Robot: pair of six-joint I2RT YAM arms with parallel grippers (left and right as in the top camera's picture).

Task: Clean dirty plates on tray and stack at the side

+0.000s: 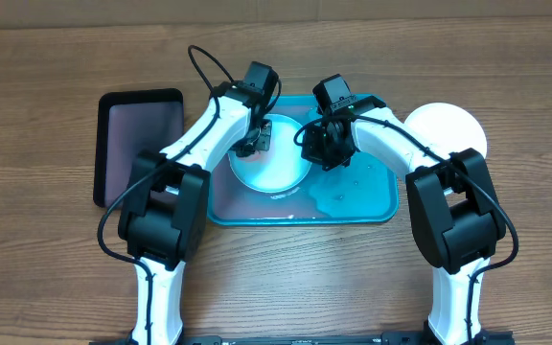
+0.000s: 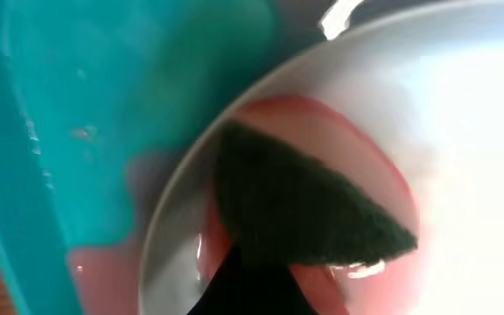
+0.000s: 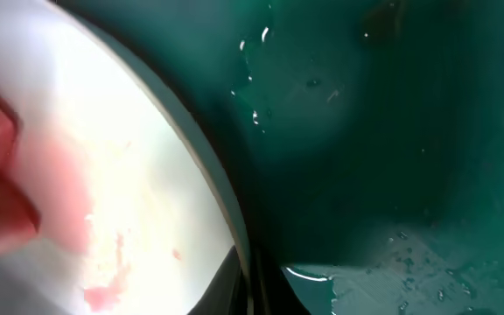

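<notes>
A light blue plate (image 1: 274, 171) lies on the left half of the turquoise tray (image 1: 367, 203). It carries a red smear where my left gripper (image 1: 255, 142) is shut on a dark green scrub pad (image 2: 304, 201), pressed onto the plate (image 2: 471, 131) near its rim. My right gripper (image 1: 322, 146) is shut on the plate's right rim (image 3: 226, 206), fingers (image 3: 252, 284) pinching the edge. Faint red marks show on the plate (image 3: 129, 175). A white plate (image 1: 447, 129) lies on the table right of the tray. The yellow-green plate is out of view.
A smaller black tray (image 1: 140, 144) lies on the table left of the turquoise tray. Pinkish water pools on the tray floor beside the plate (image 2: 103, 262), and drops wet the tray's right half (image 3: 409, 262). Wooden table all round.
</notes>
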